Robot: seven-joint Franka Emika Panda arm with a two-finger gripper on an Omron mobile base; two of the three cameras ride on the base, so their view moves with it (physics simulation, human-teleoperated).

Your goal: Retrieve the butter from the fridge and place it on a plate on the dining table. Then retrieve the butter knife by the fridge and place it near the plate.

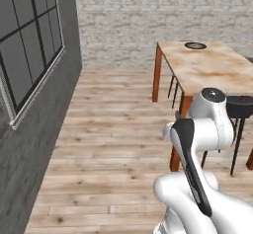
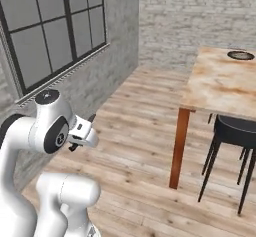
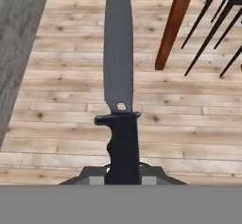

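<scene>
1. While the white arm stood folded low in the frame, its gripper point(image 3: 123, 179) was clenched on the black handle of the butter knife point(image 3: 119, 100).
2. From the hand camera, the knife ran straight up the middle of the picture, with the grey blade reaching the top edge and the handle at the bottom.
3. Behind the blade lay a pale wooden floor point(image 3: 61, 119).
4. One reddish-brown table leg point(image 3: 174, 27) stood at the upper right of that picture, with thin black stool legs point(image 3: 212, 24) just beside it.
5. A grey wall point(image 3: 16, 48) filled the upper left corner there.
6. From the left base camera, the dining table point(image 1: 212, 70) sat at the upper right.
7. The plate point(image 1: 195, 45) rested on the far end of the table top, near the top of the picture.
8. I could not tell if anything lay on the plate.
9. A black stool point(image 2: 235, 131) stood by the near end of the table at the right of the right base picture.
10. A big dark window point(image 2: 55, 31) was at the upper left of that picture.
</scene>
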